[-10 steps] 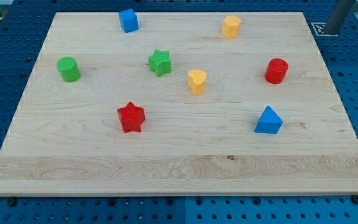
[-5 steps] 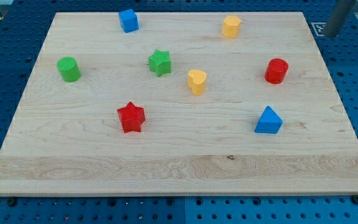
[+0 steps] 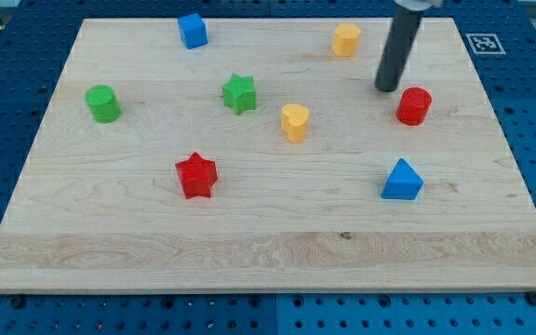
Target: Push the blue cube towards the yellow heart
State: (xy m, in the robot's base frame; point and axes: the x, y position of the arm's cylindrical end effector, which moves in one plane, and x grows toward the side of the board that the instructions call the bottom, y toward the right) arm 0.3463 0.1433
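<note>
The blue cube (image 3: 193,31) sits near the board's top edge, left of centre. The yellow heart (image 3: 294,122) stands near the middle of the board, below and to the right of the cube. My tip (image 3: 386,88) rests on the board at the upper right, just left of the red cylinder (image 3: 414,106) and below the second yellow block (image 3: 345,40). The tip is far right of the blue cube and up-right of the yellow heart, touching no block.
A green star (image 3: 239,94) lies between the cube and the heart. A green cylinder (image 3: 103,103) is at the left, a red star (image 3: 195,175) at lower centre-left, a blue triangle (image 3: 402,180) at the lower right. The wooden board (image 3: 268,251) lies on a blue pegboard.
The rod has moved from beyond the board's top right corner down and left onto the board, beside the red cylinder. No block has moved.
</note>
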